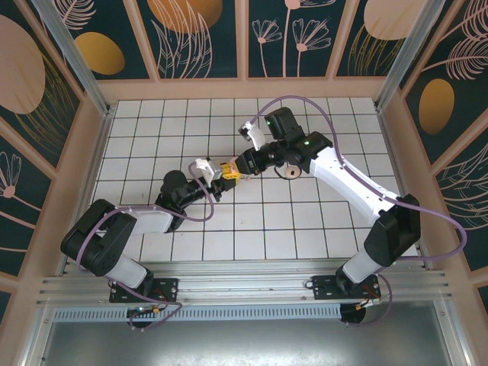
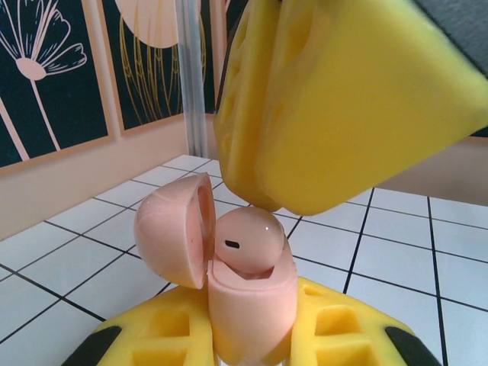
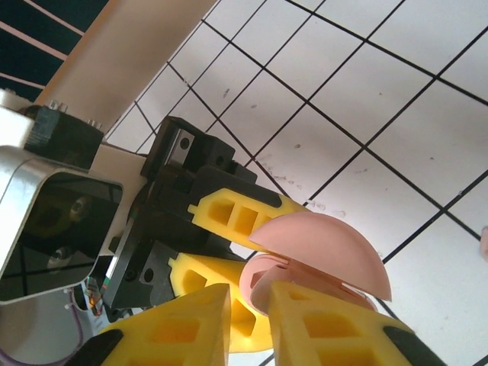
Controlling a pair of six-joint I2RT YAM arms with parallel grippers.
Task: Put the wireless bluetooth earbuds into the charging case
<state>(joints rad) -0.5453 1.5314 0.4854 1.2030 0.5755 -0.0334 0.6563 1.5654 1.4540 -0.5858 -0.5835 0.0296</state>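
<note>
- The left gripper (image 1: 226,172) is clenched on the charging case (image 2: 252,305) and holds it upright over the middle of the tiled table (image 1: 305,221). The lid (image 2: 171,236) is swung open to one side.
- The right gripper (image 3: 250,313) hangs directly over the case mouth, its yellow fingers (image 2: 343,114) touching or just above the bud. The jaws show a slim gap (whether they pinch anything cannot be told).
- Contents: one earbud (image 2: 248,240) sits in the case well with its dome proud of the rim, apparently not fully seated. The second well is hidden, so its contents are unconfirmed.
- Step in hand, by judgement: seating this bud. Hold the case steady and press lightly straight down on the dome, clear of the lid. Withdraw only once the bud sits flush, or it may tip out.
</note>
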